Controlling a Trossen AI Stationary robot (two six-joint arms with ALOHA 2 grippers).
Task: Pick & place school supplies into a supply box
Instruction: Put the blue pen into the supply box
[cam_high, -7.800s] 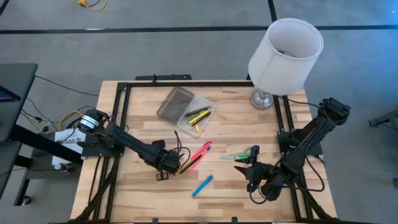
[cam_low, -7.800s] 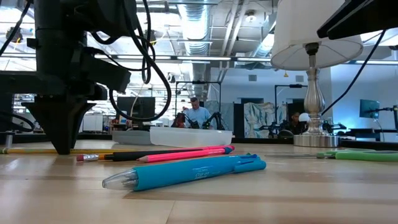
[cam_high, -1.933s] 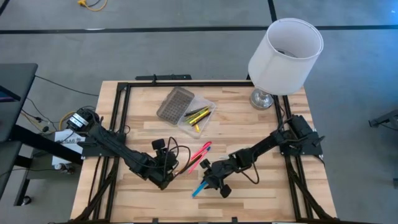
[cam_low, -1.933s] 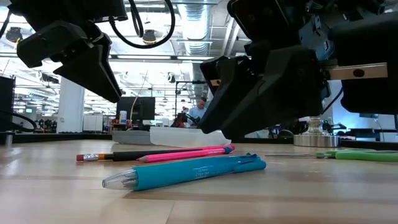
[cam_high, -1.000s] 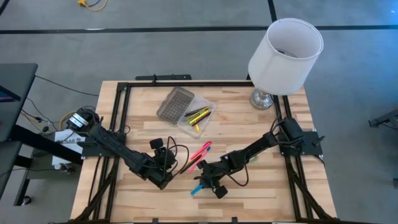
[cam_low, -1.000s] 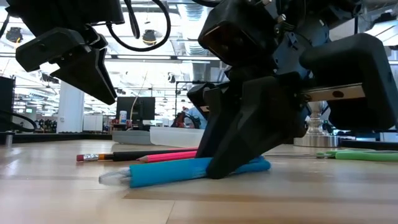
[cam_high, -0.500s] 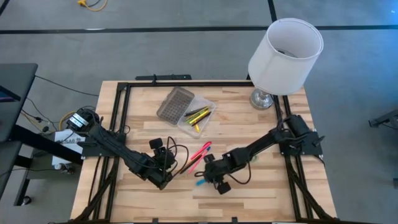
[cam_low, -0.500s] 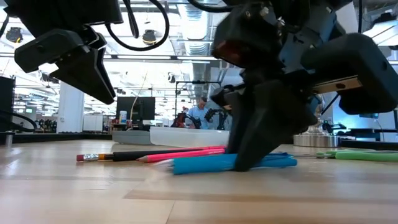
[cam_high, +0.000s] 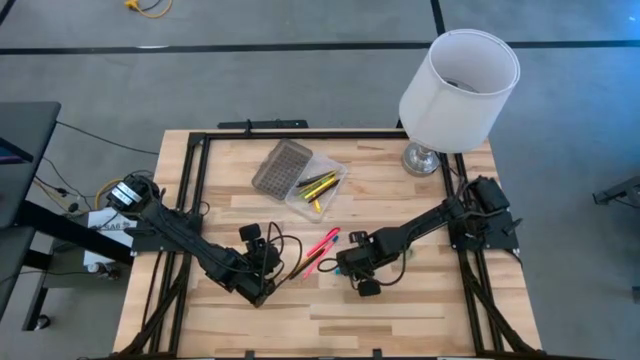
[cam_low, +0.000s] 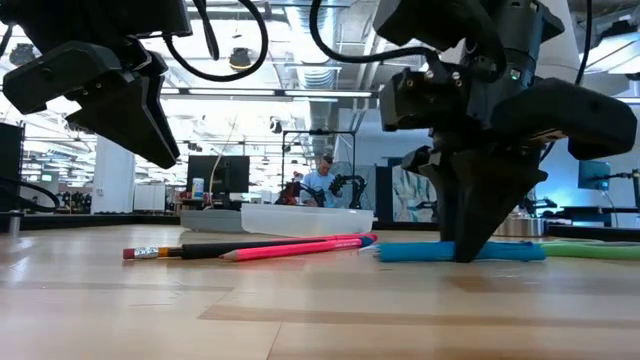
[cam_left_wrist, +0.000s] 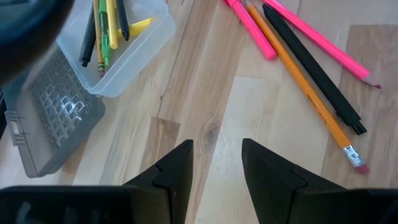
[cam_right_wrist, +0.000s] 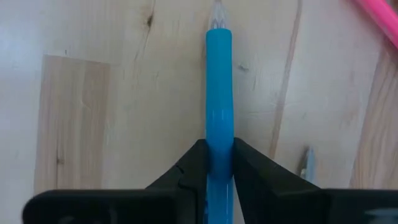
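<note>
1. Nearest the front of the tabletop (cam_high: 420, 300), the right tool (cam_right_wrist: 219, 163) has its two dark fingers pinched on the blue marker (cam_right_wrist: 219, 93), which lies flat on the wood in the low view with its long body sticking out to both sides of the grip.
2. That marker looks like a light, rigid plastic barrel with a smooth, round, probably slippery skin; the hold sits somewhere along the mid-body, a sensible place, since a grip near one end would likely let it swing or roll between the fingers.
3. Just beside it, toward the left arm, lie the pink pens (cam_left_wrist: 323, 43), a dark pen (cam_left_wrist: 311, 65) and a yellow pencil (cam_left_wrist: 305, 93), close together and partly touching; all appear thin, stiff and light, so each would best be taken across the middle, from above, one at a time.
4. Over that same stretch of wood, the left tool (cam_left_wrist: 214, 165) hangs above the surface with its fingers parted and nothing between them.
5. Farther back, the supply box (cam_high: 318, 190) sits open, its grey grid-textured lid (cam_high: 280, 166) folded out beside the clear tray, with yellow, green and dark sticks already inside.
6. At the far right corner stands a white lamp (cam_high: 458, 80), well apart from the box.
</note>
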